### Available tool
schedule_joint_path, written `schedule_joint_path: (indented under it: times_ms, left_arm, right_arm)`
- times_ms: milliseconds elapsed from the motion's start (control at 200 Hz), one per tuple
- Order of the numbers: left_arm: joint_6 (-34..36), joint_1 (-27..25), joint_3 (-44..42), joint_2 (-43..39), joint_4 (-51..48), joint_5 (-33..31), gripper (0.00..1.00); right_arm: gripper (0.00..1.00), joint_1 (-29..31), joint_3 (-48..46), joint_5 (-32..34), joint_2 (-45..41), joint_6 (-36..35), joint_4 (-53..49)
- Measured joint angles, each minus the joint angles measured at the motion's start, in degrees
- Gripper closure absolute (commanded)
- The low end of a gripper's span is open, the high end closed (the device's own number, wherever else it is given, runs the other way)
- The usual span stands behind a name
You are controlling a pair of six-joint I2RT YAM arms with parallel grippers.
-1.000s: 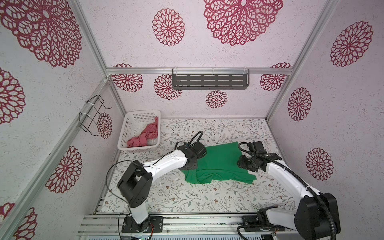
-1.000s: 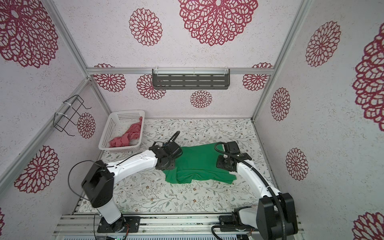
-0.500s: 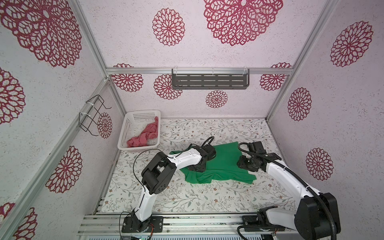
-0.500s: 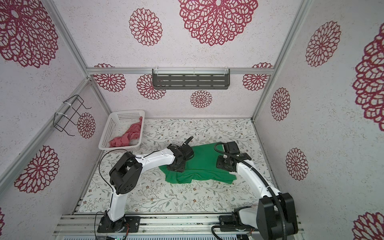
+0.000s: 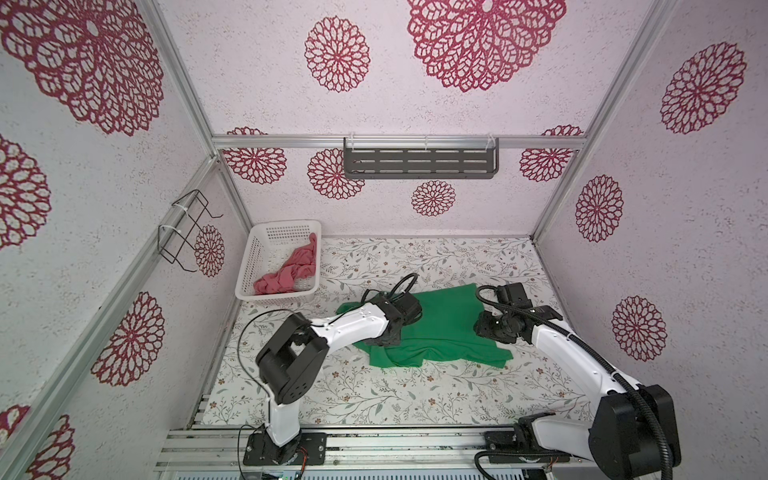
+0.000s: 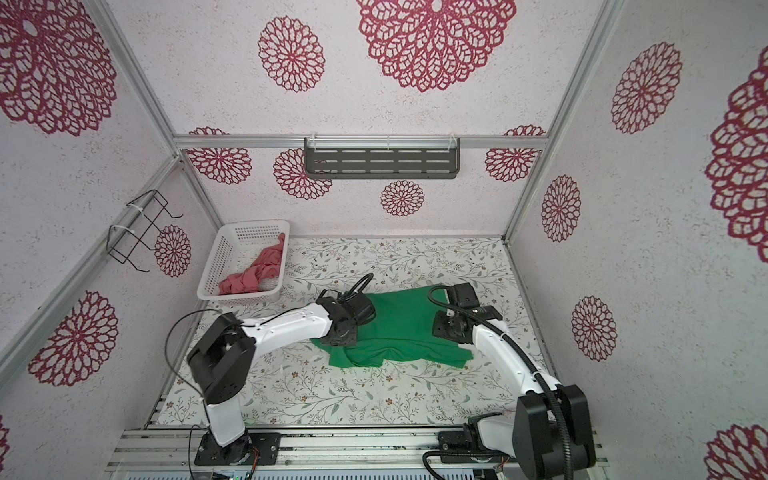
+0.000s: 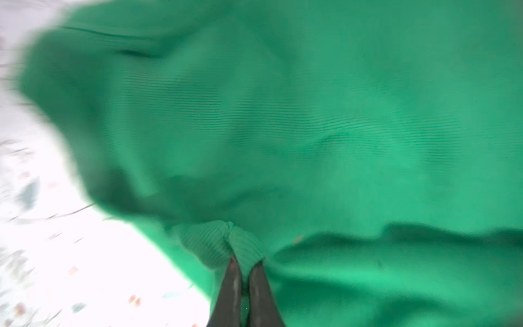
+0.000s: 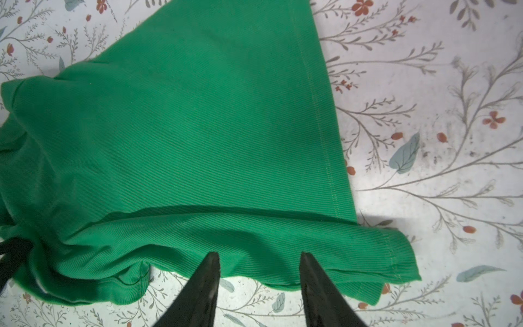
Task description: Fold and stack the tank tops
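Fingers on the left gripper (image 7: 245, 263) pinch a fold of the green top (image 5: 444, 328); the right gripper's (image 8: 259, 254) are spread over its edge. The pink top (image 5: 291, 272) lies in the basket (image 5: 249, 259).

No readable text, labels, brand marks, numbers or signs found on anything in any of the views.

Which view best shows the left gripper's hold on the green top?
Left wrist view: the left gripper is shut on a bunched fold of the green top, close up though blurred. In both top views its arm hides the pinch. The right wrist view shows the top, not the pinch.
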Motion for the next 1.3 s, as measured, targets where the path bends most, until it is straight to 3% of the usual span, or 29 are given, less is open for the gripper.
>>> schedule_joint_path:
  times_ms: [135, 380, 445, 550, 655, 806, 956, 1156, 1301]
  left_arm:
    - [-3.98, 0.28, -7.21, -12.17, 0.90, -0.74, 1.00]
    - [-14.27, 2.36, -28.76, -28.68, 1.42, -0.48, 1.00]
    - [-16.11, 4.26, -33.31, -32.44, 1.36, -0.31, 0.86]
    - [-17.79, 8.39, -37.66, -37.07, 0.94, -0.13, 0.54]
    - [-18.05, 10.75, -38.07, -38.91, 0.02, -0.39, 0.43]
    - [-17.25, 11.28, -35.23, -39.21, -3.32, -1.57, 0.42]
    - [-14.43, 11.32, -26.56, -37.00, -6.54, -4.28, 0.45]
    - [-6.78, 11.47, -11.43, -21.90, -1.16, -3.41, 0.51]
    - [-3.91, 11.69, -8.96, -11.47, 7.21, -0.17, 0.54]
  right_arm:
    - [0.51, 0.11, 0.00, -0.11, 0.74, 0.00, -0.07]
    - [0.51, 0.42, -0.02, -0.11, 0.72, -0.02, -0.83]
    - [0.51, 0.42, -0.28, -0.15, 0.72, 0.00, -0.87]
    - [0.50, 0.61, -1.38, -0.15, 0.72, 0.02, -0.98]
    - [0.49, 0.90, -1.77, -0.13, 0.72, 0.04, -2.01]
    - [0.49, 1.75, -1.77, -0.13, 0.76, 0.13, -1.88]
    - [0.51, 2.73, -1.11, -0.11, 3.10, 0.57, -0.24]
    - [0.55, 4.37, 3.67, 0.46, 12.33, 1.14, 6.78]
    - [0.62, 4.81, 5.95, 1.55, 18.82, 1.20, 14.23]
